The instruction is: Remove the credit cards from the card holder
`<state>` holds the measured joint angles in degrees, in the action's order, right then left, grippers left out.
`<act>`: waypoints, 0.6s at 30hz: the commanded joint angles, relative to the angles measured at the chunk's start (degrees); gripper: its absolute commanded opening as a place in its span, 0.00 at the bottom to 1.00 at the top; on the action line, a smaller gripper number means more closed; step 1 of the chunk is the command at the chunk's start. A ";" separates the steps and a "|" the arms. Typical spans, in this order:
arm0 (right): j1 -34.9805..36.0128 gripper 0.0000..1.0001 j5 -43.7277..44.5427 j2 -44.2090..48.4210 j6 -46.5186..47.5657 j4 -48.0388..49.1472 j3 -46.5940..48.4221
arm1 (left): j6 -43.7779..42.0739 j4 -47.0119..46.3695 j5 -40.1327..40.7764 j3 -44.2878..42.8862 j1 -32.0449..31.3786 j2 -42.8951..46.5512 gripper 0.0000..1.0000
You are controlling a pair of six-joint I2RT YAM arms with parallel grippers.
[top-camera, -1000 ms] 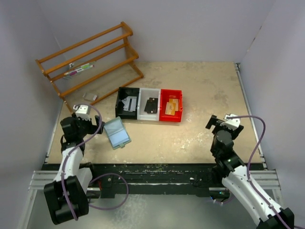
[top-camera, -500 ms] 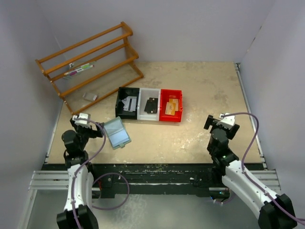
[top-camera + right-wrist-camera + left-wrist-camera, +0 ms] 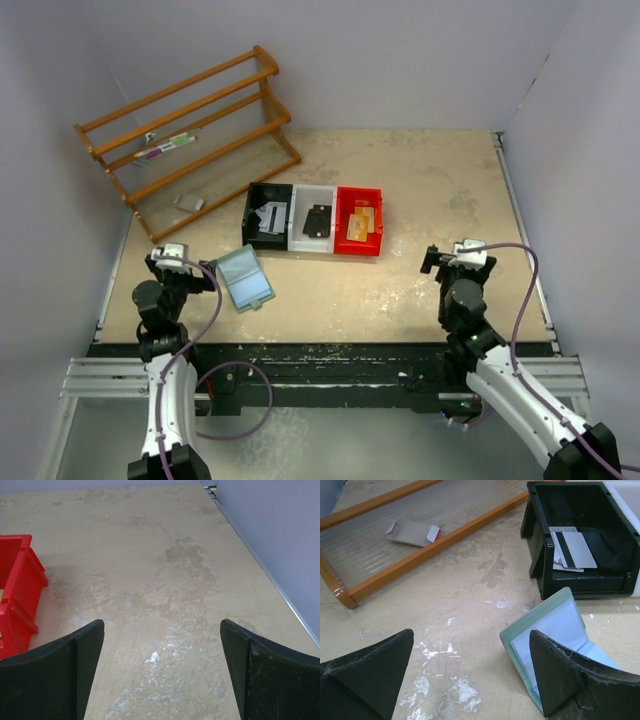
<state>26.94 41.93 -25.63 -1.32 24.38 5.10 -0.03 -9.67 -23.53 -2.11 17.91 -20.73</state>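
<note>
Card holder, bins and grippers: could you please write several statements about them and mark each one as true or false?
1. The card holder lies open on the table. True.
2. The red bin holds orange-gold cards. True.
3. The black card lies in the black bin. False: it lies in the white bin; the black bin holds silvery cards.
4. The left gripper has its jaws shut on the card holder. False: its jaws stand open and hold nothing; the card holder lies just beside one of them.
5. The right gripper has its jaws open above bare table. True.
</note>
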 commanded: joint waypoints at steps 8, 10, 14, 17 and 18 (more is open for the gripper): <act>-1.01 1.00 -1.11 0.96 -0.68 0.57 0.16 | -2.32 -5.36 -5.68 -0.01 -1.19 -4.62 0.99; -1.03 1.00 -2.10 0.23 -0.03 1.34 0.38 | -2.10 -3.44 -5.15 0.47 -1.21 -1.26 0.99; -1.02 0.99 5.84 -1.99 -5.97 -4.60 4.10 | -1.70 -1.24 -4.41 0.88 -1.19 2.42 0.99; -0.95 1.00 -4.55 0.37 1.29 0.15 1.50 | -1.39 -1.26 -3.54 0.72 -1.18 1.98 0.99; -0.93 1.00 -6.60 2.62 4.42 1.45 -0.05 | -1.30 -1.38 -3.28 0.72 -1.17 1.79 0.99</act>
<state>26.15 42.17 -26.98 -3.29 20.91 6.17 -1.19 -10.61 -27.27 -1.58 17.04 -18.70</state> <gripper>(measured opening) 0.995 0.992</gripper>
